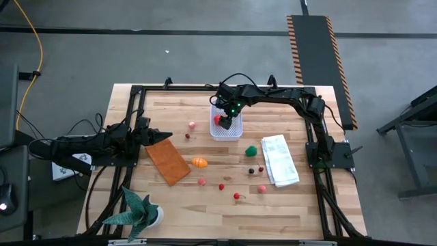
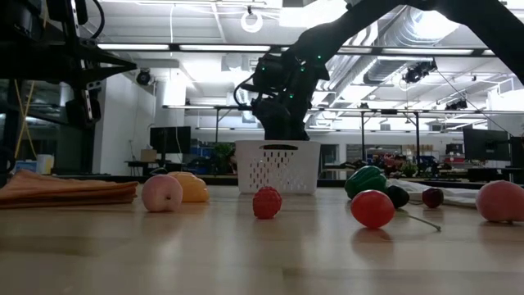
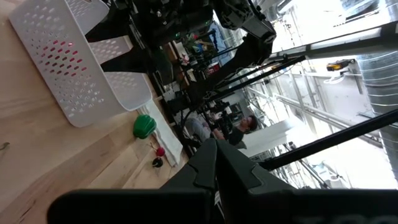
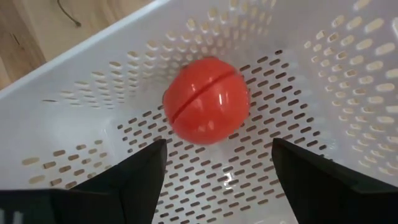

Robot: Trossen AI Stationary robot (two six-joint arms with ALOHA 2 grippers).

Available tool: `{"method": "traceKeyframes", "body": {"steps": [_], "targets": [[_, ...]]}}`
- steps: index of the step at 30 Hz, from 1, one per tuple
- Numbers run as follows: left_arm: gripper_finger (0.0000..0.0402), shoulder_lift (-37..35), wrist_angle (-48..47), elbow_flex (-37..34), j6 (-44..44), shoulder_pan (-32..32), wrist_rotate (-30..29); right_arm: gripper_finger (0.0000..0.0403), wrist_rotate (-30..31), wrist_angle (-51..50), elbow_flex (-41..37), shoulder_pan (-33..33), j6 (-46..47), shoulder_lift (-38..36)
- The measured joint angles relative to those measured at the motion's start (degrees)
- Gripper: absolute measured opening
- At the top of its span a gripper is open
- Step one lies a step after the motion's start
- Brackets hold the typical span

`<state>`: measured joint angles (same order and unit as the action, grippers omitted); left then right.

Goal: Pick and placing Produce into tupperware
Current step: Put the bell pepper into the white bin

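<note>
Red tomato [image 4: 206,101] lies free on the perforated floor of the white tub [image 1: 233,130] near the desk's far edge, right gripper [image 4: 219,163] spread wide just above it: drop made. Next it must lift clear and go for the carrot [image 1: 199,162] or berries mid-desk. Left gripper [image 1: 166,136] waits shut at the left edge by the brown mat [image 1: 167,160].

— Any writing you can read anywhere, on the tub, the cloth, the arms?

— None. Nothing legible in any of the four views.

— What about the room behind, the monitors or signs?

— Too far off and blurred; no letters, numbers or brand marks can be made out.
</note>
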<state>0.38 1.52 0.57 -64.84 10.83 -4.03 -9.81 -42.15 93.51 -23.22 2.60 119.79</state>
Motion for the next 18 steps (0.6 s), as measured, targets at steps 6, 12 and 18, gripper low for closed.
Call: {"method": "traceKeyframes", "body": {"steps": [6, 12, 18], "targets": [[0.0001, 0.00, 0.00, 0.00, 0.00, 0.01, 0.00, 0.0282, 0.10, -1.00, 0.30, -0.01, -0.02, -0.02], [0.0001, 0.00, 0.00, 0.00, 0.00, 0.00, 0.00, 0.0282, 0.10, -7.09, 4.95, -0.02, -1.71, -0.04], [0.0001, 0.00, 0.00, -0.02, 0.00, 0.00, 0.00, 0.0282, 0.08, -9.42, 10.61, 0.00, -4.16, -0.11]]}}
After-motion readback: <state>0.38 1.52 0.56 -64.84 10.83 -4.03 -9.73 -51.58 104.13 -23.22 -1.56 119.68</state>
